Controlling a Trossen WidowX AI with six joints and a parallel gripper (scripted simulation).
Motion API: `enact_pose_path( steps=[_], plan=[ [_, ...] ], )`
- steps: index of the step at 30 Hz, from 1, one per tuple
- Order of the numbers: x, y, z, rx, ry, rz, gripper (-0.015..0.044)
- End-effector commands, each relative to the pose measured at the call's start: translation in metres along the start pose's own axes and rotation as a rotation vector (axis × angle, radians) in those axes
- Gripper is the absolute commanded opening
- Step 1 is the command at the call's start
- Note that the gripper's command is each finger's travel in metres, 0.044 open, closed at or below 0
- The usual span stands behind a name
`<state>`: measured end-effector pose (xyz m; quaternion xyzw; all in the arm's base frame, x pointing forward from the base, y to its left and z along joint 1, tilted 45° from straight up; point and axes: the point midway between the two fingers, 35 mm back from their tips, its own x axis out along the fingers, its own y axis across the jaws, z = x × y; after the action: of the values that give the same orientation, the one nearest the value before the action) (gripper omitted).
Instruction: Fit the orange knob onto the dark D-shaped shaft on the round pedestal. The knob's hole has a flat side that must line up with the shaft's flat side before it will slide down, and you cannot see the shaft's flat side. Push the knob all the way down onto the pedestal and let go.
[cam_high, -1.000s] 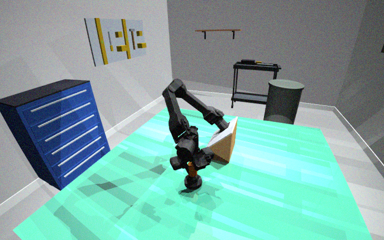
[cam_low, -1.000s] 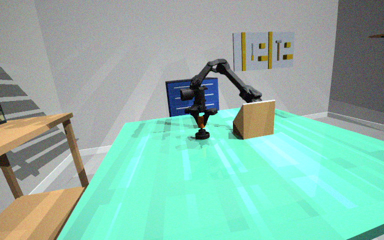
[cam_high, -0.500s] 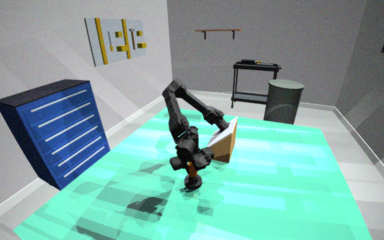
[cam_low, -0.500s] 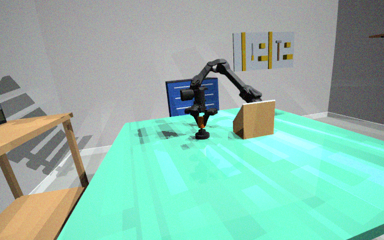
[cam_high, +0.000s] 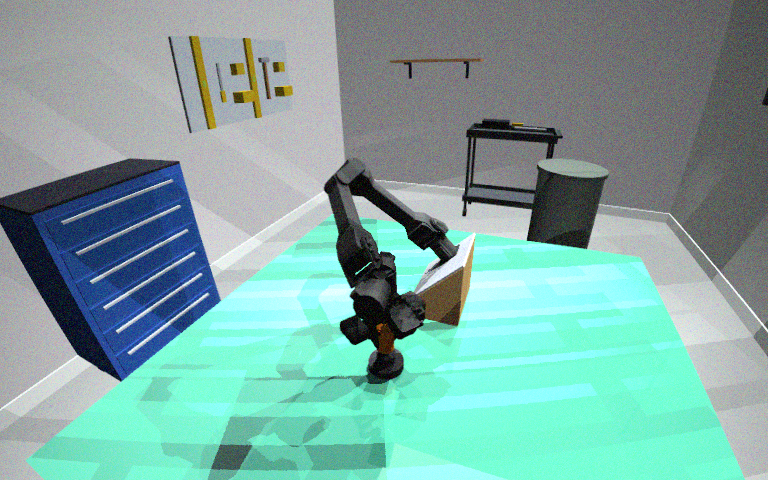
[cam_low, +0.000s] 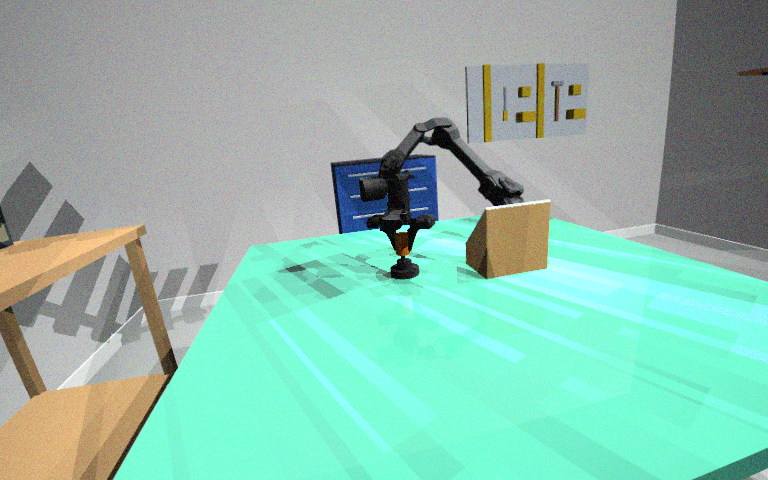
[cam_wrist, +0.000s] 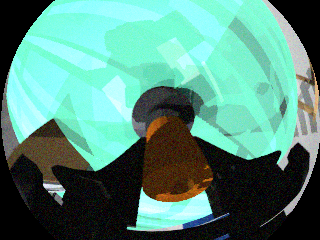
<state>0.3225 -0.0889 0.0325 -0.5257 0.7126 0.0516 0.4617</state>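
Fingers closed on orange knob, above the pedestal

The fingers (cam_high: 383, 332) (cam_low: 402, 242) are gripping the orange knob (cam_high: 386, 339) (cam_low: 402, 243) (cam_wrist: 175, 162). Directly below them is the round pedestal (cam_high: 385, 365) (cam_low: 404, 270) (cam_wrist: 150, 111), standing on the tabletop (cam_high: 538, 362) (cam_low: 453, 384) (cam_wrist: 75, 55). Beside the fingers, near, stands a wooden wedge-shaped block (cam_high: 446, 297) (cam_low: 516, 240) (cam_wrist: 47, 150); the tabletop edges lie farther out.

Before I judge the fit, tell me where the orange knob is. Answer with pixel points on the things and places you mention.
In the exterior view, the orange knob (cam_high: 386, 341) (cam_low: 402, 243) (cam_wrist: 176, 162) is clamped between the gripper's fingers, directly above the round pedestal (cam_high: 385, 365) (cam_low: 404, 270) (cam_wrist: 142, 115).

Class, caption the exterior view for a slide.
Claw grips orange knob above round pedestal.
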Motion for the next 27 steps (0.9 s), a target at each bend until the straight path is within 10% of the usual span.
enact_pose_path(
  steps=[1,27],
  plan=[
    [-0.0015,-0.0021,0.0013,-0.042,-0.003,-0.005,0.0000],
    [0.0024,0.0008,-0.0006,-0.042,-0.003,-0.005,0.0000]
  ],
)
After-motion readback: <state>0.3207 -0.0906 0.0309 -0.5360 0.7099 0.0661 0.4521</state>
